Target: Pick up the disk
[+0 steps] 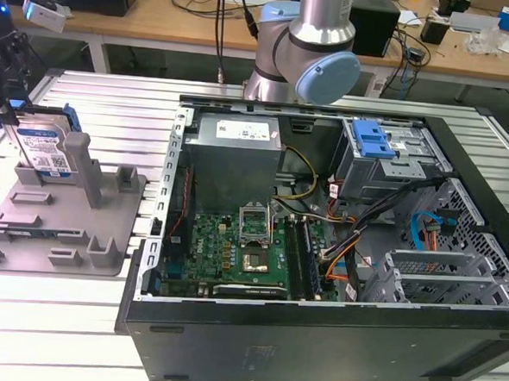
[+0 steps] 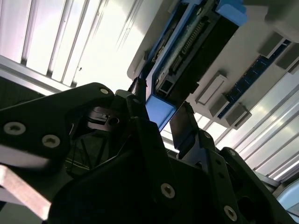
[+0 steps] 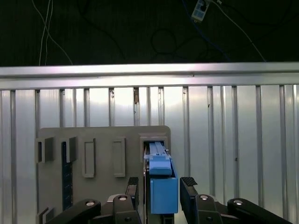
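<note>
The disk (image 1: 48, 149), silver with a white-and-blue label and blue side rails, stands on edge in the grey fixture (image 1: 62, 222) at the exterior view's left. My gripper (image 1: 10, 115) hangs over its upper end. In the first wrist view the disk's blue rail (image 3: 163, 191) sits between my two black fingers (image 3: 133, 185), with a narrow gap on each side, and the gripper (image 3: 161, 184) is open. The second wrist view shows the gripper (image 2: 161, 116) straddling that blue end of the disk (image 2: 161, 109), with the fixture (image 2: 252, 42) beyond.
An open computer case (image 1: 315, 332) lies in the middle and right of the slatted metal table (image 1: 113, 95), with a blue-latched drive cage (image 1: 374, 142) inside. The arm's base (image 1: 306, 55) rises behind the case. Upright posts (image 1: 81, 167) of the fixture stand just beside the disk.
</note>
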`<state>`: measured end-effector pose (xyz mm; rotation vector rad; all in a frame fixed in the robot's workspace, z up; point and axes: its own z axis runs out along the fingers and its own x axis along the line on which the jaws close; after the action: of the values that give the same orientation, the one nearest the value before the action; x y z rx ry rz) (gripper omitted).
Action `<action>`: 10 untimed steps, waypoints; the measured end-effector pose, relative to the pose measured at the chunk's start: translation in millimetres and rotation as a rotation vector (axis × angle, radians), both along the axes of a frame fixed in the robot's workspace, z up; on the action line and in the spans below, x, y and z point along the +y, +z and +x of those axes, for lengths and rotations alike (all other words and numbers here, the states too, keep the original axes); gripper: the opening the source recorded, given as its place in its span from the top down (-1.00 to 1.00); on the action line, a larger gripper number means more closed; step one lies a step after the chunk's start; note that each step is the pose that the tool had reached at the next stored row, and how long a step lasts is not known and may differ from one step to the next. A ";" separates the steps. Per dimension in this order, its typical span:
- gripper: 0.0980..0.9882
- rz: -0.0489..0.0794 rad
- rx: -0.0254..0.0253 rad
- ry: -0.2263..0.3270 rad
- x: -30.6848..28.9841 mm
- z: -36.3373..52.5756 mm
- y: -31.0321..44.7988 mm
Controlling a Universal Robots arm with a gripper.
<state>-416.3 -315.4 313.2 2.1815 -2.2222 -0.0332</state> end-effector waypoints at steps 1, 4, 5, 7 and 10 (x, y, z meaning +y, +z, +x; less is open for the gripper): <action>0.14 0.000 0.0000 0.000 0.0 0.0 -0.4; 0.14 0.000 0.0000 0.000 0.0 0.0 -2.5; 0.14 0.000 -0.0001 0.000 0.0 0.0 -3.3; 0.14 0.000 -0.0001 0.000 0.0 0.0 -4.8; 0.14 0.000 0.0000 0.000 0.0 0.0 -7.0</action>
<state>-416.3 -315.4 306.2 2.1815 -2.2222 -0.0333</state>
